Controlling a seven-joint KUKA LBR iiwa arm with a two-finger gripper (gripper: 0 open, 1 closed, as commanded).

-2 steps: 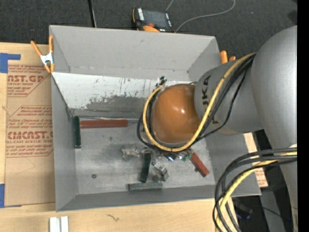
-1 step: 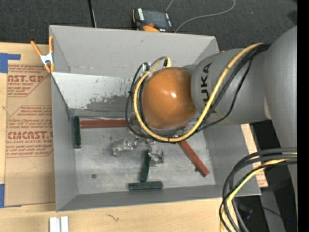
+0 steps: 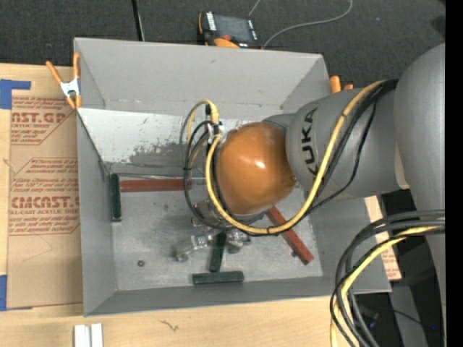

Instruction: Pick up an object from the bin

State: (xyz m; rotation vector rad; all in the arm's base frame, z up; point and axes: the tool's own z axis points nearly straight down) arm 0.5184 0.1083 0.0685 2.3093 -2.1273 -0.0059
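My gripper hangs low over the middle of the bin floor, mostly hidden under the arm's orange dome. Just below it a dark green bar stands on end towards a second dark green bar that lies flat by the front wall; together they look like an upside-down T. A small silvery metal piece lies just left of the gripper. A red-brown stick runs slantwise out from under the dome to the right.
Another red-brown stick lies flat along the back slope, its right end hidden behind the arm's cables. A dark green bar stands along the left wall. The arm covers the middle of the bin's right half.
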